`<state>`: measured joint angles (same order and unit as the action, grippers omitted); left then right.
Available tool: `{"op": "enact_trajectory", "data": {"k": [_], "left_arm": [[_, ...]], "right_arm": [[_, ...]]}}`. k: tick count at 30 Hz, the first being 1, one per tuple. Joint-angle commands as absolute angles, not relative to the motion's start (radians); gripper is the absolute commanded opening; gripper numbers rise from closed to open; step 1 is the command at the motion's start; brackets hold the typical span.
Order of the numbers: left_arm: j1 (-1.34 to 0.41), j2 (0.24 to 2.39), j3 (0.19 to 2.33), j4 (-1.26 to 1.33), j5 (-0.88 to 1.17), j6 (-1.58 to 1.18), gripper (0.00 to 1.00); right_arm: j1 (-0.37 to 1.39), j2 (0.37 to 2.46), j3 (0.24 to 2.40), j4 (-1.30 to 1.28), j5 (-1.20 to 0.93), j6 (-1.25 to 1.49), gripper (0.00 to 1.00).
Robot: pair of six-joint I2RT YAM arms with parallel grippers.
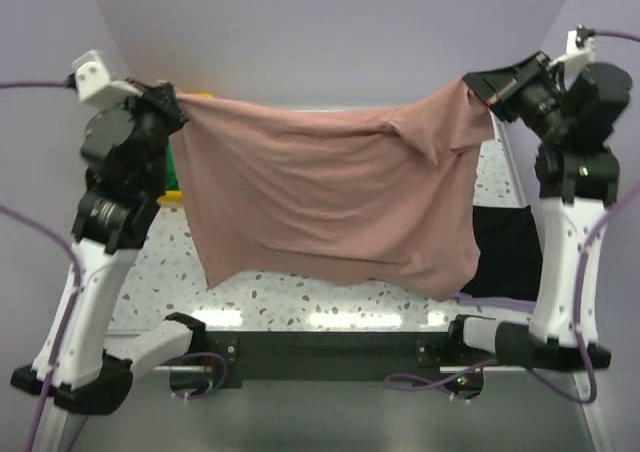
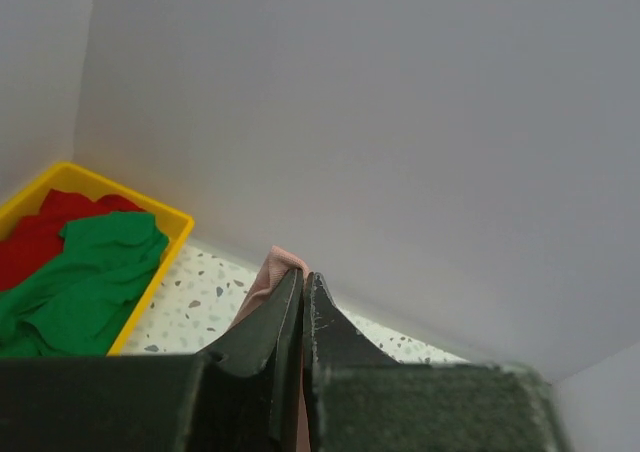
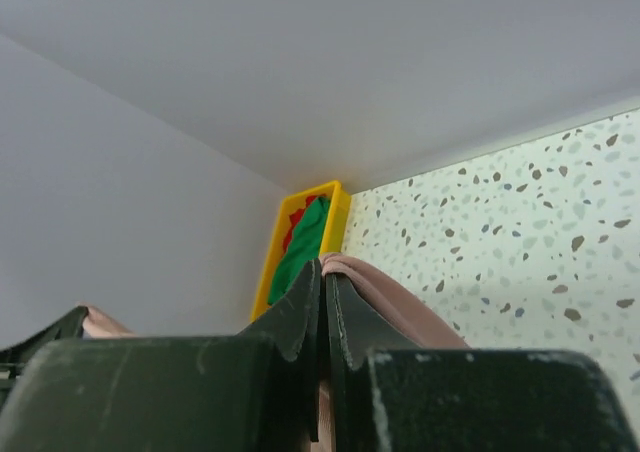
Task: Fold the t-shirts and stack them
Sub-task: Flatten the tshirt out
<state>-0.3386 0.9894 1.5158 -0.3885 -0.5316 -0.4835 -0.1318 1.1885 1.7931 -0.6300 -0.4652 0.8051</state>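
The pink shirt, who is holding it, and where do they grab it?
The left gripper pinches one top corner of the pink t-shirt, the right gripper the other; it hangs spread between them.

The left arm (image 1: pixel 88 272) at nine o'clock and the right arm (image 1: pixel 566 262) at three o'clock look alike: glossy white tapered link shells between bulky matt black joint housings, a small boxy white camera housing (image 1: pixel 95 77) at each wrist, and thin purple cables (image 1: pixel 30 84) trailing along the links. A flat black mounting plate (image 1: pixel 330 354) at six o'clock joins their black bases, and a tiny green light (image 1: pixel 583 171) glows on the right arm's upper housing. Close up, the left gripper (image 2: pixel 305 274) and the right gripper (image 3: pixel 323 269) show matt black wedge-shaped fingers with pale scuffs along their edges.
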Motion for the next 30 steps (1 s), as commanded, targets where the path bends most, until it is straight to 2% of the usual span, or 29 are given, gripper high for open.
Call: {"op": "enact_trajectory", "data": {"k": [1, 5, 6, 8, 9, 10, 11, 12, 15, 19, 23, 24, 26, 27, 29, 30], "left_arm": [[-0.321, 1.172, 1.572, -0.198, -0.519, -0.434, 0.00], [-0.250, 1.491, 1.776, -0.089, -0.402, -0.459, 0.00], [-0.233, 1.550, 1.842, -0.087, -0.359, -0.462, 0.00], [-0.189, 1.731, 2.093, -0.118, -0.315, -0.472, 0.00], [-0.167, 1.791, 2.185, -0.132, -0.280, -0.472, 0.00], [-0.157, 1.846, 2.371, -0.149, -0.266, -0.474, 0.00], [-0.146, 1.933, 2.446, -0.152, -0.229, -0.477, 0.00], [-0.137, 1.959, 2.501, -0.141, -0.215, -0.480, 0.00], [-0.092, 1.919, 2.464, -0.022, -0.183, -0.505, 0.00], [-0.028, 1.818, 2.262, 0.023, -0.181, -0.505, 0.00], [-0.009, 1.654, 1.990, 0.026, -0.166, -0.508, 0.00], [-0.009, 1.619, 1.918, 0.034, -0.164, -0.511, 0.00], [-0.009, 1.507, 1.677, 0.055, -0.164, -0.538, 0.00], [-0.008, 1.470, 1.522, 0.055, -0.167, -0.551, 0.00], [-0.008, 1.375, 1.372, 0.028, -0.170, -0.612, 0.00], [-0.006, 1.347, 1.229, 0.017, -0.169, -0.633, 0.00]], "right_arm": [[-0.138, 1.397, 1.822, -0.344, -0.517, 0.906, 0.00], [-0.135, 1.671, 2.056, -0.216, -0.567, 0.998, 0.00], [-0.133, 1.780, 2.206, -0.201, -0.577, 1.011, 0.00], [-0.133, 1.909, 2.401, -0.210, -0.575, 1.049, 0.00], [-0.133, 1.966, 2.600, -0.213, -0.565, 1.066, 0.00], [-0.135, 2.068, 2.687, -0.200, -0.552, 1.084, 0.00], [-0.143, 2.097, 2.771, -0.180, -0.539, 1.130, 0.00], [-0.146, 2.108, 2.758, -0.145, -0.525, 1.153, 0.00], [-0.149, 2.010, 2.540, 0.027, -0.463, 1.178, 0.00], [-0.149, 1.887, 2.332, 0.061, -0.471, 1.131, 0.00], [-0.150, 1.716, 2.004, 0.101, -0.521, 1.138, 0.00], [-0.149, 1.680, 1.839, 0.109, -0.529, 1.140, 0.00], [-0.150, 1.602, 1.662, 0.118, -0.537, 1.120, 0.00], [-0.150, 1.533, 1.488, 0.118, -0.544, 1.109, 0.00], [-0.147, 1.462, 1.243, 0.078, -0.546, 1.059, 0.00], [-0.147, 1.409, 1.165, 0.040, -0.542, 1.040, 0.00]]}}
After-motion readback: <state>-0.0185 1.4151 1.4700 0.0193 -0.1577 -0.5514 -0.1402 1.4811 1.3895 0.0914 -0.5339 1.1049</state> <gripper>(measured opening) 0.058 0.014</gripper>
